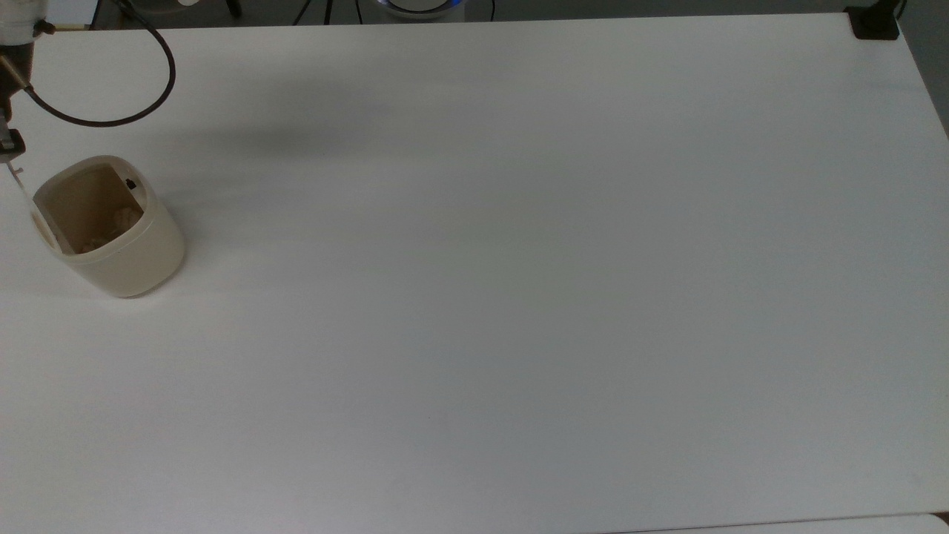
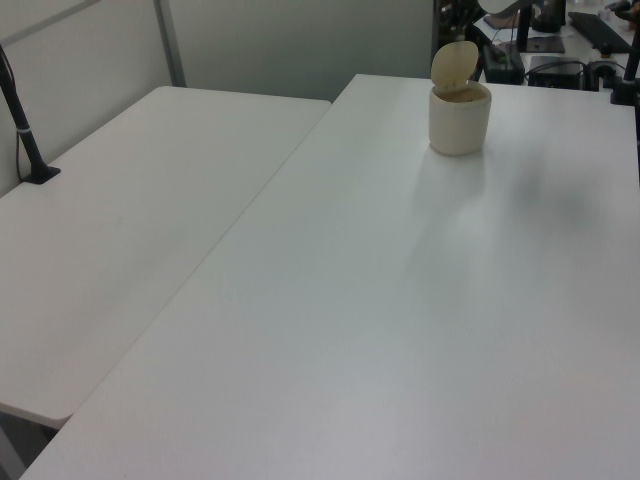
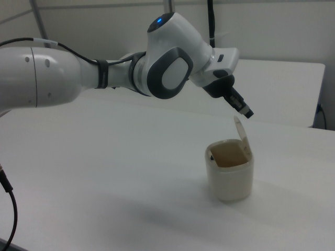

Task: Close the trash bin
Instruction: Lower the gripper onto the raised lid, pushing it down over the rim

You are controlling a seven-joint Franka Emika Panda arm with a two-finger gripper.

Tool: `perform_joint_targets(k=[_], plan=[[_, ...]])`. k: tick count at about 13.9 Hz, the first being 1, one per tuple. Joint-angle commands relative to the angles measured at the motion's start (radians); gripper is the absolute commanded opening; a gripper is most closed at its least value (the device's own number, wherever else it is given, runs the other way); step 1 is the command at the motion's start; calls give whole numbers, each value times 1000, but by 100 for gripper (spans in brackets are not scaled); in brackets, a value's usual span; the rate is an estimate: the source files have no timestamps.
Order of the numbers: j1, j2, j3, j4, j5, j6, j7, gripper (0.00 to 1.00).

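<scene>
Gripper (image 3: pixel 246 112) hangs at the end of the white arm (image 3: pixel 104 73), tilted down just above the top edge of the upright lid (image 3: pixel 239 135); its fingers are together; the trash bin (image 1: pixel 111 230) stands open near the tabletop's (image 1: pixel 519 297) left edge in the top view, toward the far left corner, with pale scraps in its bottom and a small black latch (image 1: pixel 131 184) inside the rim; a black cable (image 1: pixel 111 119) loops above the tabletop beside it.

Matt cream plastic trash bin (image 3: pixel 230 175), smooth white matt table (image 1: pixel 519 297), glossy white arm (image 3: pixel 78 73)
</scene>
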Motion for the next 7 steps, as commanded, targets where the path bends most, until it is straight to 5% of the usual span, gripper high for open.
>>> perform_joint_targets(k=[1,7], plan=[[28,-4,1,-6,-11,-129,-86,0],[43,-7,26,-84,-2,-218,-143,0]])
